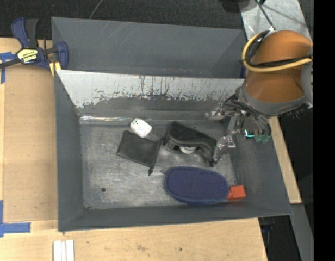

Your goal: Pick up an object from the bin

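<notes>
The gripper (220, 151) hangs low inside the bin (68, 156), close to the right wall and about halfway between the back wall and the front wall. Above it is the arm's big orange cover (276, 69), up over the back right corner of the bin. I cannot tell if the gripper is open or closed, and I cannot see anything held in it.

The tip of the gripper is right at the right end of a black thing (188, 136). This black thing has a curved shape, with a small white round part under it. The two look like they touch, but I cannot be sure. The black thing lies in the middle of the bin floor, a bit nearer the back wall.

Just in front of it lies a flat blue oval thing (196, 185), near the front wall. A small orange block (236, 192) sits right beside the oval's right end, toward the front right corner.

To the left of the black thing lies a flat dark square piece (138, 148), turned a little. A small white thing (140, 127) sits at its back corner, close to the back wall
</notes>
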{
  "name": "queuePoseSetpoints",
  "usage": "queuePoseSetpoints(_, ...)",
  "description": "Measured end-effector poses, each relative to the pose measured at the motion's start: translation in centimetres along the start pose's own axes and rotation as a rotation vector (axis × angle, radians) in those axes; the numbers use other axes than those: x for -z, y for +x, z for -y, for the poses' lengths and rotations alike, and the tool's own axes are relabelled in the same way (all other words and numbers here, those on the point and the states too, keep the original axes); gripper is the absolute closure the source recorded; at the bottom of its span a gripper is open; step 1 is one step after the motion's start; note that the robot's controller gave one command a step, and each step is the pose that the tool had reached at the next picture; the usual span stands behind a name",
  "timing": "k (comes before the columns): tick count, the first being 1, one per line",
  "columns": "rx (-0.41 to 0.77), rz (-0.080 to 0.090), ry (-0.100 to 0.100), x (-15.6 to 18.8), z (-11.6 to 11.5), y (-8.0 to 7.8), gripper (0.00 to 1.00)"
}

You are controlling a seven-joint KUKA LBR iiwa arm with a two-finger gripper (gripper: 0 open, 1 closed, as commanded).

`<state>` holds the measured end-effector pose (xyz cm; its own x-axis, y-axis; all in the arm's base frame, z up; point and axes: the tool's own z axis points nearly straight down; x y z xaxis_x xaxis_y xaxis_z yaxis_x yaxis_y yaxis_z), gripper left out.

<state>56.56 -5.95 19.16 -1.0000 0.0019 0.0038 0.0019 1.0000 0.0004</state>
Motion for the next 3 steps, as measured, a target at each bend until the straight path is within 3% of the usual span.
queuePoseSetpoints(1,-0.106,0.001,0.001,-10.9,-2.7,-5.8,0.0)
queuePoseSetpoints(2,-0.105,0.002,0.003,-10.9,-2.7,-5.9,1.0)
queuePoseSetpoints(3,0.001,0.006,0.001,1.4,-2.8,-4.0,1.0)
